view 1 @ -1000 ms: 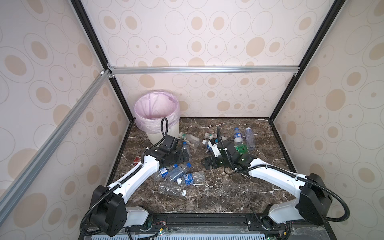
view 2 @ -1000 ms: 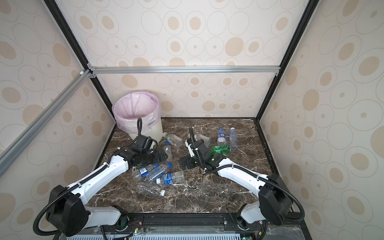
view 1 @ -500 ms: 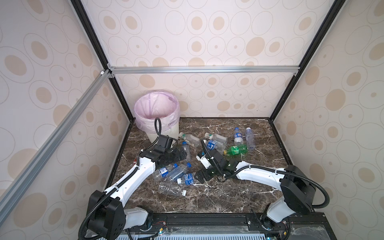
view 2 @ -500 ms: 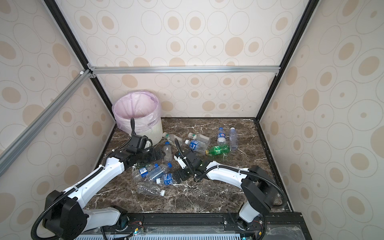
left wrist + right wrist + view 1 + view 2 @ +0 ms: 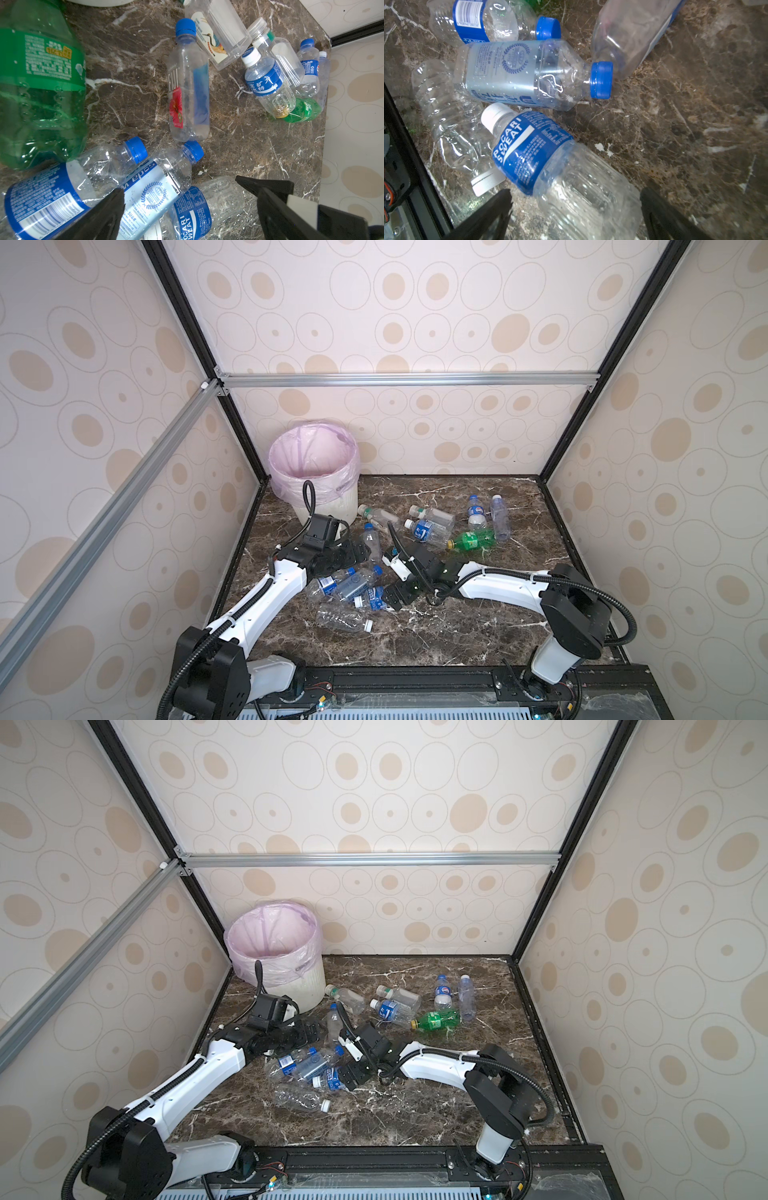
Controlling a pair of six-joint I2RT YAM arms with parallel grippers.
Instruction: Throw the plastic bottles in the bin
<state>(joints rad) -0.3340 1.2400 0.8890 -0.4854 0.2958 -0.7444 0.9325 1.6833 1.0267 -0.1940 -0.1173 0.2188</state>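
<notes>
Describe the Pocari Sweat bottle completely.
The Pocari Sweat bottle is clear, ribbed plastic, seemingly empty, with a white cap and a blue label lettered in white. It lies on its side on the marble tabletop, its neck beside a crushed clear bottle. The open right gripper straddles its base end.

Plastic bottles [image 5: 432, 526] lie scattered on their sides; bin [image 5: 336, 508] stands upright.
Pocari Sweat bottle [image 5: 550, 162], clear with a blue label and white cap, has its base end between the spread fingers of the right gripper [image 5: 576, 190], cap pointing away. Past those fingertips lie a blue-capped pale-label bottle [image 5: 519, 72] and a crushed clear bottle [image 5: 450, 124]. The pale-label bottle also shows between the left gripper [image 5: 179, 185] fingers. Fiji bottle [image 5: 189, 87] and big green bottle [image 5: 41, 83] lie farther ahead. The bin, cream with a pink liner, is near the left gripper, outside its fingers.
</notes>
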